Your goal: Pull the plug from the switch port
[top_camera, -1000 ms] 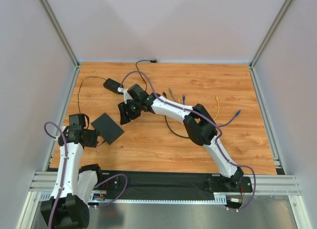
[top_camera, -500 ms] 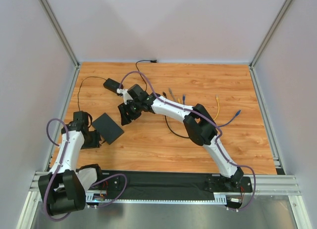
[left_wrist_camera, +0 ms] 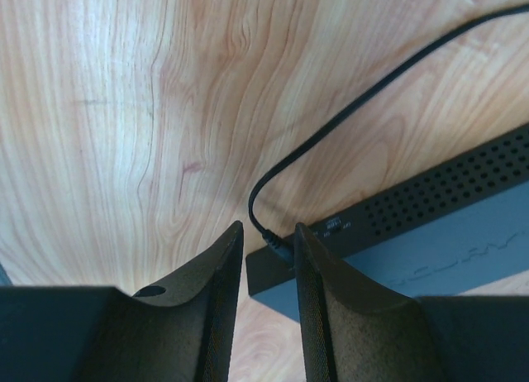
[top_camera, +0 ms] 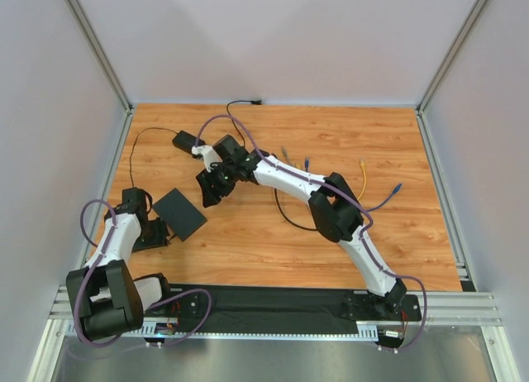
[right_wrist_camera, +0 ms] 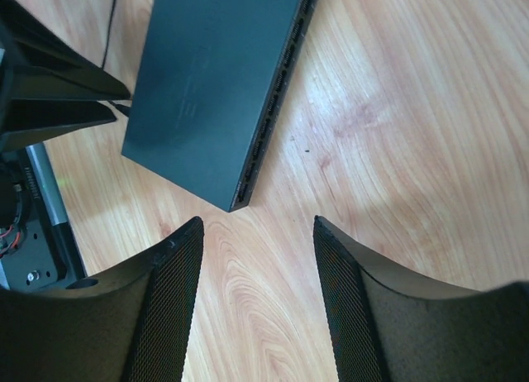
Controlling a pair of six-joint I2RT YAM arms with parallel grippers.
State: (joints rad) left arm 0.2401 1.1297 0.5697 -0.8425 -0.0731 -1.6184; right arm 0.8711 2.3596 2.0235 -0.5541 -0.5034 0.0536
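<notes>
Top external: vs 1 s ago the left arm (top_camera: 116, 243) has folded lower, but the switch (top_camera: 179, 213), near-left, hasn't budged, so imo the pull hasn't begun. Count: 1 switch; 2 grippers, right gripper (right_wrist_camera: 258, 225) spread wide, empty, beside the switch; 1 power brick (top_camera: 186, 140) far-left. 1 plug (left_wrist_camera: 277, 244) sits in the switch's edge, the left gripper (left_wrist_camera: 269, 229) narrowed to a slit around it, not visibly pinching.

Wears white shells between black joint housings on left arm (top_camera: 116, 241) and right arm (top_camera: 285, 179). Trails a looping purple cable (top_camera: 83, 223) along each. Ends in matte black wedge fingers (left_wrist_camera: 207, 307): mesh-textured on both grippers.
</notes>
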